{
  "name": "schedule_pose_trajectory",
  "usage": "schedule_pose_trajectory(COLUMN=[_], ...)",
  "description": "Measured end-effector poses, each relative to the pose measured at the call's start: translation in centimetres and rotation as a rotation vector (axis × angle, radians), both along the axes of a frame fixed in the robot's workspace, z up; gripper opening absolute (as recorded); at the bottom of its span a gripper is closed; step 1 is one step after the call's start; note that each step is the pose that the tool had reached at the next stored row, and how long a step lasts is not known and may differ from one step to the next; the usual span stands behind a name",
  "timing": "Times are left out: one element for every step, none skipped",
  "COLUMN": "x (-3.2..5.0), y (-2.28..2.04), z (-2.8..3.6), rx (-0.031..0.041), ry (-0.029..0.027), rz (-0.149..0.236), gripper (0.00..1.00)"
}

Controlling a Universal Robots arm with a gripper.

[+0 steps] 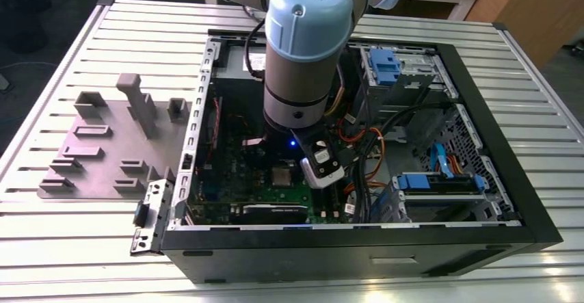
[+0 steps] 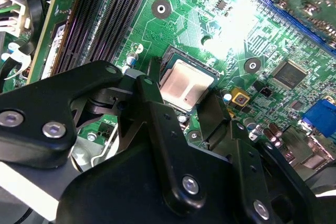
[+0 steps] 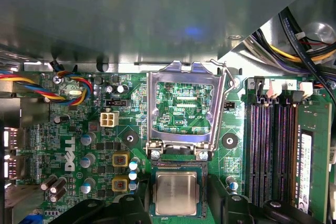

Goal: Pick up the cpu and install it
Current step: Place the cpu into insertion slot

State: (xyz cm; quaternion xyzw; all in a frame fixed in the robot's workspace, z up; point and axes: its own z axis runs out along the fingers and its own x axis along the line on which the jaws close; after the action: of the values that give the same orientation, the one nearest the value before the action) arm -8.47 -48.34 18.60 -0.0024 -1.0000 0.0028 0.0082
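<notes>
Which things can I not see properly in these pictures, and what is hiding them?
- Small silvery square cpu: in the second wrist view the black gripper covers one corner.
- Green motherboard: in the exterior view the grey-blue robot arm hides a large part.
- Whether the cpu is fully seated: no view settles it.

Slatted table (image 1: pixel 73 248) is carrying an open case (image 1: pixel 365 255), which is lying on its side and reaching toward the table's edge at the exterior view's right. Arm (image 1: pixel 306 50) is reaching down into it over the green board (image 1: pixel 232 180), with a blue light glowing near its lower end. Cpu (image 1: pixel 280 175) is sitting on the board, just beside that end. Grey plate (image 1: pixel 91 166) with upright blocks is lying near the table's edge at the exterior view's left.
</notes>
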Motion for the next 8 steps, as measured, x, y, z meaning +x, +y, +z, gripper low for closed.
schedule_pose_trajectory(x=[0.0,0.01,0.01,0.0,0.0,0.0,0.0,0.0], y=[0.0,0.01,0.01,0.01,0.0,0.0,0.0,0.0], z=[0.01,0.1,0.3,0.3,0.31,0.32,0.32,0.37], rx=[0.0002,0.0006,0.0003,0.0004,0.0002,0.0001,0.0002,0.0002], ry=[-0.0001,-0.0003,-0.0002,-0.0002,0.0,0.0,-0.0001,0.0], rz=[0.0,0.0,0.0,0.0,0.0,0.0,0.0,0.0], gripper=[0.54,0.54,0.54,0.54,0.54,0.54,0.54,0.54])
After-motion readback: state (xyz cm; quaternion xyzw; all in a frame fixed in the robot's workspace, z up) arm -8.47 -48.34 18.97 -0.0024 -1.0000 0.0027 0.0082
